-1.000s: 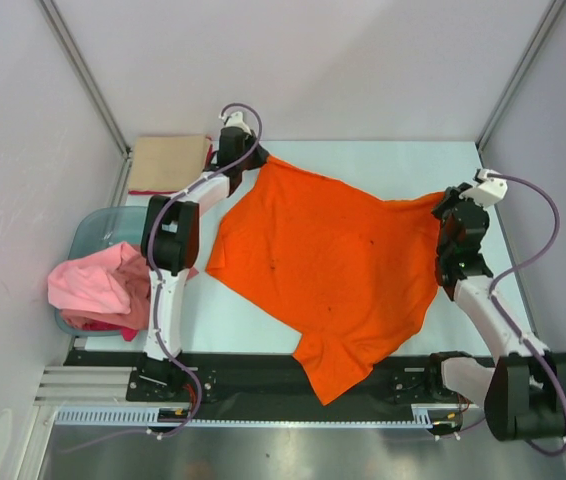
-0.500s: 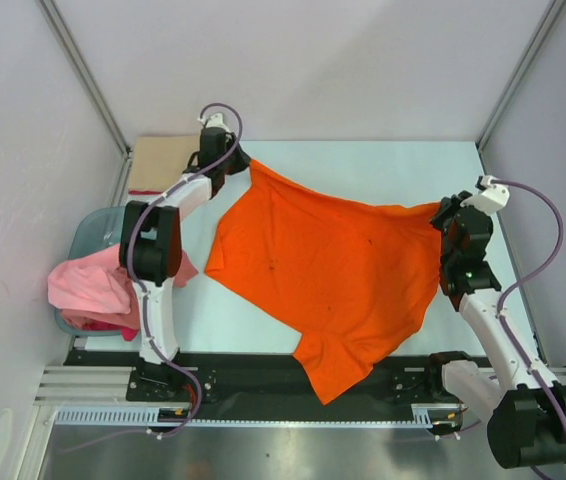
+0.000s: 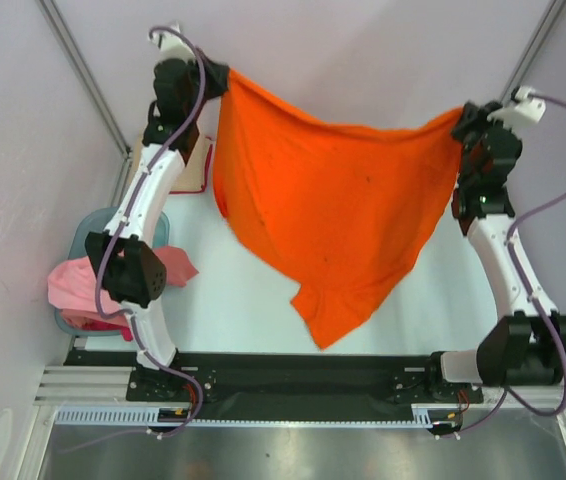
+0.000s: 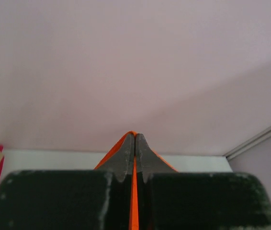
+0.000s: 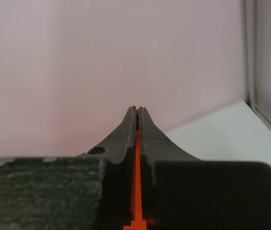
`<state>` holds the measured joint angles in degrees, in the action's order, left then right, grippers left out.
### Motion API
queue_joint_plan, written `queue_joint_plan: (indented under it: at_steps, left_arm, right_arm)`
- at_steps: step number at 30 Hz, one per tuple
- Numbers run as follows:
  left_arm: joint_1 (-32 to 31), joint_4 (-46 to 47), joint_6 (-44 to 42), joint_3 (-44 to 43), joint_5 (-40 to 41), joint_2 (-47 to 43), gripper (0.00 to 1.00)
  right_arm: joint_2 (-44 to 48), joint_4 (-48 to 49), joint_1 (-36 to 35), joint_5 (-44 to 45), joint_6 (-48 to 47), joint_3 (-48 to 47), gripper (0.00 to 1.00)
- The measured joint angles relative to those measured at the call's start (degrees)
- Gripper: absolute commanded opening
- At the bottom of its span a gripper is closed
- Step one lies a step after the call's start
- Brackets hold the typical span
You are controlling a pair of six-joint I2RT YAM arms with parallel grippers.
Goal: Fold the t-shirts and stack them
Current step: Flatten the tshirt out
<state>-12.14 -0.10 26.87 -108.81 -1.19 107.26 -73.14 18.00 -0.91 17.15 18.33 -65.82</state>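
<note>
The bright orange t-shirt (image 3: pixel 333 210) hangs in the air, stretched between both raised arms, its lower end hanging near the table's front. My left gripper (image 3: pixel 221 78) is shut on its upper left corner; a thin orange strip (image 4: pixel 134 201) shows between the shut jaws in the left wrist view. My right gripper (image 3: pixel 460 115) is shut on its upper right corner, with orange cloth (image 5: pixel 136 182) pinched between its jaws. A folded tan t-shirt (image 3: pixel 178 165) lies at the back left over a red one. A pink t-shirt (image 3: pixel 88 285) is bunched at the left.
A translucent blue-green tub (image 3: pixel 85 235) stands at the left edge under the pink cloth. The white table (image 3: pixel 423 300) is bounded by pale walls and metal corner posts (image 3: pixel 83 70). A black rail (image 3: pixel 293 375) runs along the front.
Both arms have lifted up and back, raising the orange t-shirt off the table so that it now hangs between them. Both grippers stay shut on it.
</note>
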Motion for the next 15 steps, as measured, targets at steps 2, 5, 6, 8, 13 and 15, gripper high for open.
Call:
queue_joint_plan:
  at_steps: [2, 5, 6, 8, 13, 15]
  left_arm:
    - [0.3, -2.7, 0.0, -10.0, 0.5, 2.9, 0.0]
    - [1.5, -5.0, 0.5, -28.5, 0.5, 9.8, 0.0]
    - [2.2, -5.0, 1.3, -32.7, 0.3, 11.3, 0.0]
    - [3.9, -4.0, 3.3, -36.3, -0.6, 12.3, 0.0]
    - [8.9, -1.0, 8.9, -33.3, -4.3, 10.9, 0.0]
    - [10.0, -0.8, 9.9, -29.4, -6.0, 9.4, 0.0]
  right_arm:
    - [-5.2, 2.0, 1.0, -1.6, -0.2, -7.5, 0.0]
    - [-10.2, 4.0, 1.9, -3.3, -0.7, -16.0, 0.0]
    - [-11.6, 4.6, 2.2, -4.0, -1.0, -18.7, 0.0]
    - [-14.5, 5.0, 2.6, -5.2, -1.8, -24.9, 0.0]
    - [-14.6, 6.1, 2.7, -7.9, -3.0, -29.8, 0.0]
    - [-12.9, 5.9, 2.7, -8.3, -3.1, -29.6, 0.0]
